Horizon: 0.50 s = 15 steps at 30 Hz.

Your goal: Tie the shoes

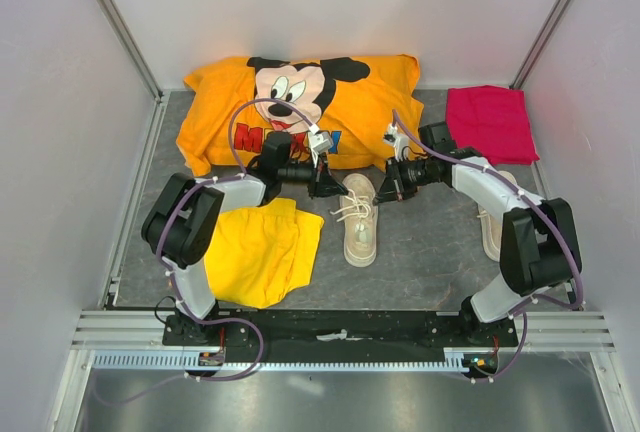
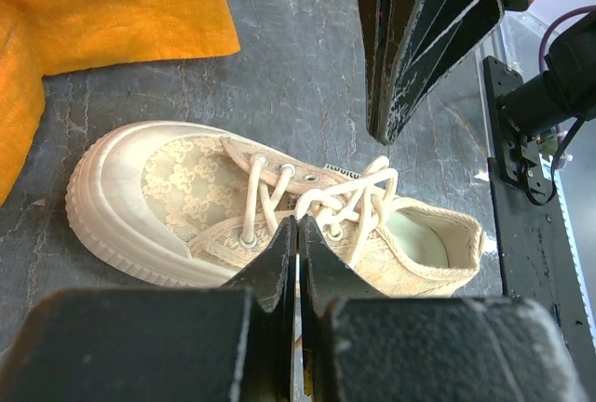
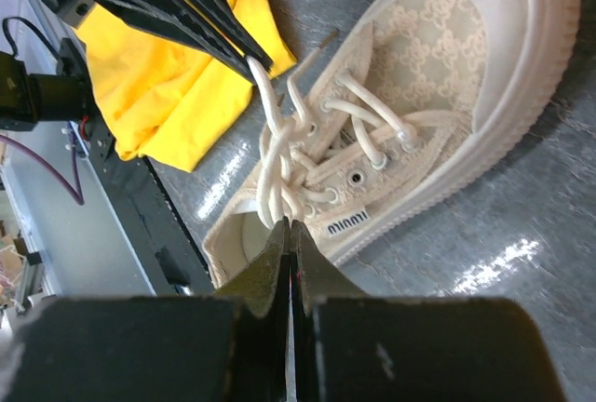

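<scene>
Both arms bent inward over shoe (image 1: 361, 237) | left gripper (image 1: 325, 190) pinching laces; right gripper (image 1: 383, 195) shut and empty

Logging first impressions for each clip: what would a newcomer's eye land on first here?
The big orange Mickey Mouse shirt at the back of the table grabs the eye first, with yellow shorts front left. At centre, the left pincer and right pincer meet over a cream sneaker, only the left shut on its white laces.
</scene>
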Each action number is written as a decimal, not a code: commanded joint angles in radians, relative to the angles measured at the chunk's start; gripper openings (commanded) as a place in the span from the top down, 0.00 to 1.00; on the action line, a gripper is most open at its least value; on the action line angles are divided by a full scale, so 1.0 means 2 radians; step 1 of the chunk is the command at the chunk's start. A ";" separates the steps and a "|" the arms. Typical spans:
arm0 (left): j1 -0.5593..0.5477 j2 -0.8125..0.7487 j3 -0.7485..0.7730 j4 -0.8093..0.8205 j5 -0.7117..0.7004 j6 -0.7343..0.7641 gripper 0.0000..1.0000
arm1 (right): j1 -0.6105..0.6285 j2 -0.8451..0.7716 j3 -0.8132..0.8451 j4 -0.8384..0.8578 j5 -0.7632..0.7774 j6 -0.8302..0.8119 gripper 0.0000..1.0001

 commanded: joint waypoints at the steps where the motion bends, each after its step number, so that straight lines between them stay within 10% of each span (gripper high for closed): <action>1: 0.007 -0.025 -0.005 -0.004 -0.004 0.017 0.98 | -0.004 -0.024 -0.005 -0.023 0.013 -0.035 1.00; 8: 0.004 -0.025 -0.006 -0.005 0.009 0.020 0.98 | -0.004 -0.009 0.008 -0.034 -0.001 -0.060 0.97; 15: 0.002 -0.024 -0.003 -0.005 0.013 0.022 0.98 | -0.005 0.014 0.035 -0.020 -0.034 -0.052 0.58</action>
